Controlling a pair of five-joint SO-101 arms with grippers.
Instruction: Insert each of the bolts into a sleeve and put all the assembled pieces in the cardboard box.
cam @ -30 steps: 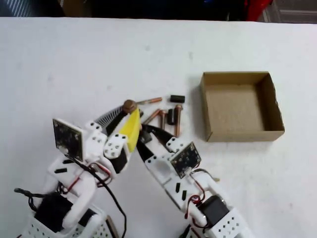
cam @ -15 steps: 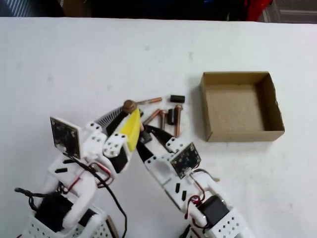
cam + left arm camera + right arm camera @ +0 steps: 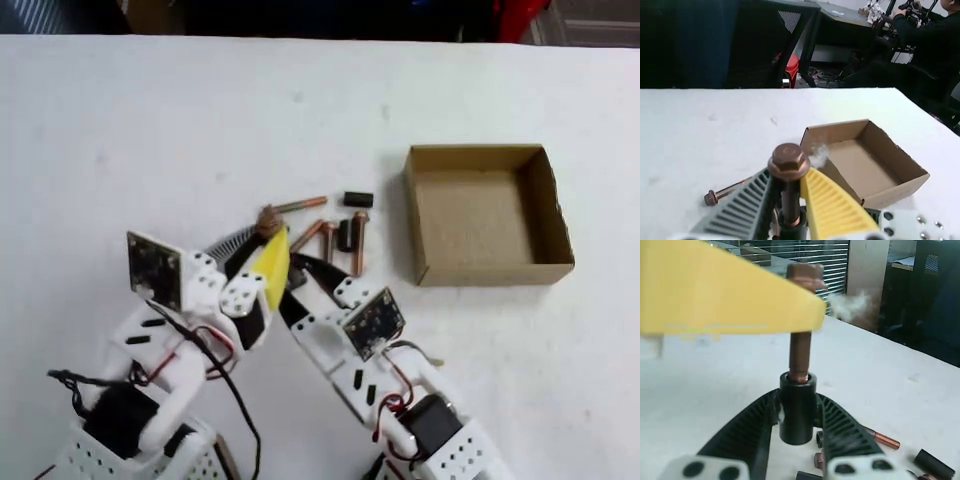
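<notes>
The bolt [image 3: 801, 354] we are working on stands upright, its lower tip just entering the mouth of the black sleeve [image 3: 797, 416] beneath it. The left gripper [image 3: 788, 176] is clenched on the bolt's shank under the head, and the right gripper [image 3: 797, 399] is clamped around the sleeve. Over the last second the left gripper has swung in toward the right one, bringing the bolt over the sleeve, so we judge the insertion begun but not yet seated. Beyond them, loose bolts [image 3: 358, 243] and spare sleeves [image 3: 358, 199] lie on the table [image 3: 150, 130] beside the cardboard box [image 3: 488, 272], which has no assembled piece in it.
</notes>
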